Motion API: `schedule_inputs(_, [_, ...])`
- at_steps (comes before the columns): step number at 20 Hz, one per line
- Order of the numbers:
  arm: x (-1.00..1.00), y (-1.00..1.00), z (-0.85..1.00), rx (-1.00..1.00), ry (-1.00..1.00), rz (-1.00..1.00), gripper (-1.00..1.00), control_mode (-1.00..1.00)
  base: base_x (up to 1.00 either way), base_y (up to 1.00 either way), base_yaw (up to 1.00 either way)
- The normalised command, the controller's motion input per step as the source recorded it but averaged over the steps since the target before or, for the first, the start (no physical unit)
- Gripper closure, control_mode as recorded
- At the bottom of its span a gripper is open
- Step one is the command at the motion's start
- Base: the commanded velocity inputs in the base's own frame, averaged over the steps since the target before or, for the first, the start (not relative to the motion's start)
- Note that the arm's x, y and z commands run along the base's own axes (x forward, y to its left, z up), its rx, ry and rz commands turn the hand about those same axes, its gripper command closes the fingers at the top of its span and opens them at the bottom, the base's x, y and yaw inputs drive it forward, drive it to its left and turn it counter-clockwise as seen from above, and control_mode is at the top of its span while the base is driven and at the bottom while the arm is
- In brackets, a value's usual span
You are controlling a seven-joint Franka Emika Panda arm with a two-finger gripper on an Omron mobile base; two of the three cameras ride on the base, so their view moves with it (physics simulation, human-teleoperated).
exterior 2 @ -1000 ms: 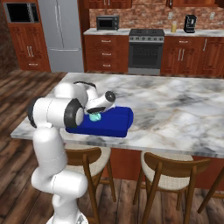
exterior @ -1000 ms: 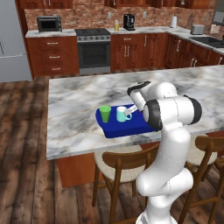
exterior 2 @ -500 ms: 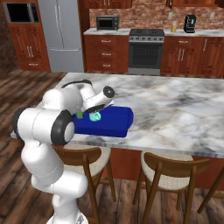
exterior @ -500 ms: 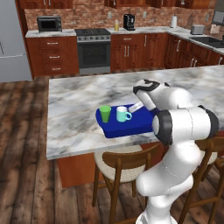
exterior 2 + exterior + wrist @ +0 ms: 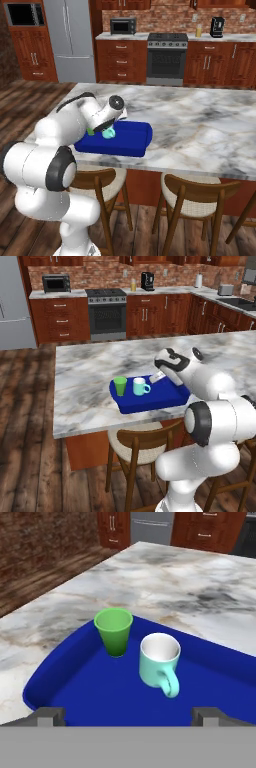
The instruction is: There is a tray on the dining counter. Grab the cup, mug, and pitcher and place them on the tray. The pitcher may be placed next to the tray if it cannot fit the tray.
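Observation:
The blue tray (image 5: pixel 165 400) lies near the front edge of the marble dining counter (image 5: pixel 85 368). On its left part the green cup (image 5: pixel 120 385) and the teal mug (image 5: pixel 140 387) stand upright side by side, slightly apart. My gripper (image 5: pixel 158 377) hovers open and empty just right of the mug, over the tray. In the hand view the cup (image 5: pixel 114 631) and the mug (image 5: pixel 160 661), handle toward me, stand on the tray (image 5: pixel 90 687) ahead of my gripper (image 5: pixel 129 714). The right base view shows the tray (image 5: pixel 131 139) with the mug (image 5: pixel 108 133) peeking past my hand. The pitcher is out of view.
Wooden stools (image 5: pixel 137 448) (image 5: pixel 197 197) stand tucked under the counter's front edge. Bare marble (image 5: pixel 200 120) stretches to the right of and behind the tray. A stove (image 5: pixel 106 313), a fridge (image 5: pixel 72 40) and wood cabinets line the far wall.
My hand has drawn back to the right, away from the mug, and the arm's elbow has swung lower and to the right. Cup, mug and tray have stayed put.

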Motion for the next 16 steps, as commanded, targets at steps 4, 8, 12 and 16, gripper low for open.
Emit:
schedule_inputs(4, [-0.31, 0.0, 0.32, -0.06, 0.0, -0.09, -1.0, -1.0, 0.0, 0.0, 0.0])
schedule_inputs(8, [-0.23, 0.0, 0.46, -0.05, 0.0, -0.12, -1.0, -1.0, 0.0, 0.0, 0.0])
schedule_inputs(12, [-0.17, -0.03, 0.6, -0.02, 0.0, -0.17, -1.0, -1.0, 0.0, 0.0, 0.0])
schedule_inputs(16, [-0.53, -0.39, 0.4, -0.05, -0.01, -0.14, -1.0, -1.0, 0.0, 0.0, 0.0])
